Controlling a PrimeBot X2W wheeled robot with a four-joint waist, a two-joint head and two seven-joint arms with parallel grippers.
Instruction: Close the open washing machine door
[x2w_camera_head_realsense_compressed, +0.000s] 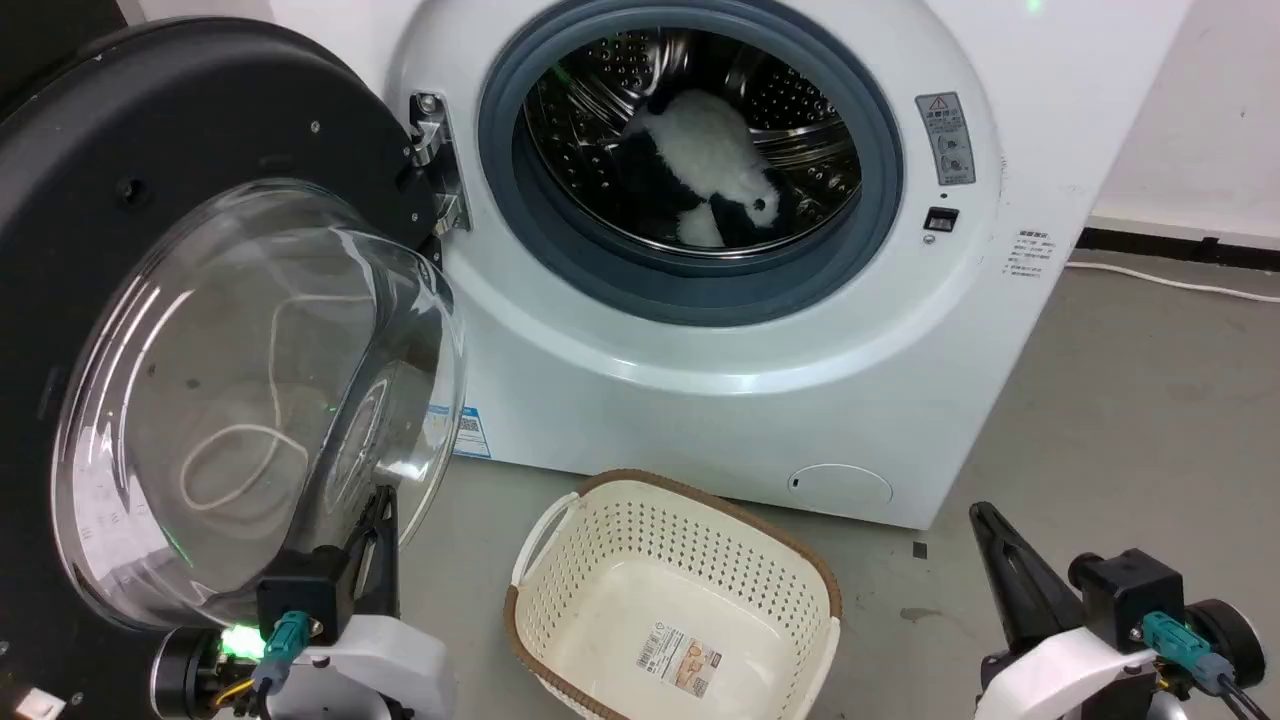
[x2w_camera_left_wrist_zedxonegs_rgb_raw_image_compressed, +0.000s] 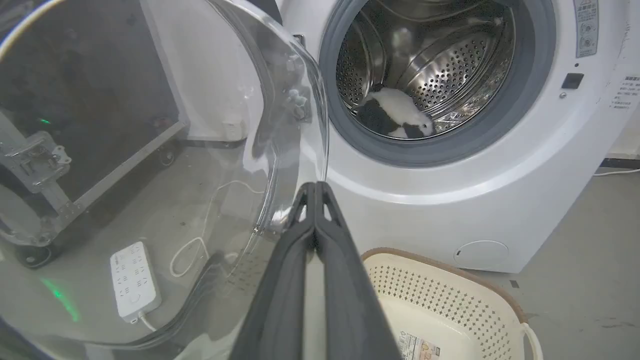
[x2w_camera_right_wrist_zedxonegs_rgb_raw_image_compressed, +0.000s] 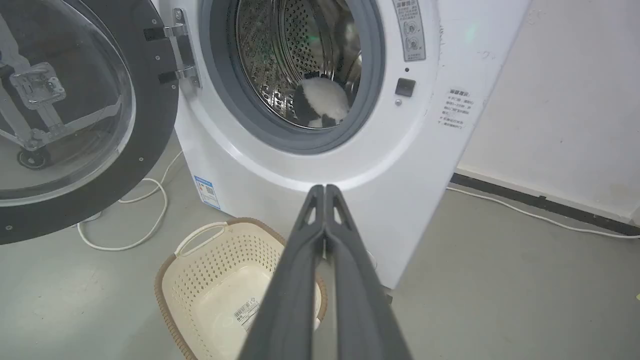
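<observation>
Left claw (x2w_camera_left_wrist_zedxonegs_rgb_raw_image_compressed: 316, 185) just beside washing machine door (x2w_camera_head_realsense_compressed: 250, 380)

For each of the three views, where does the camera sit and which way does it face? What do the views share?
Head view: on the head, facing forward and down at the washing machine; left gripper and right gripper show low.
Left wrist view: on the left wrist, facing along its shut gripper, near the washing machine door.
Right wrist view: on the right wrist, facing along its shut gripper toward the drum.
All share the laundry basket.
</observation>
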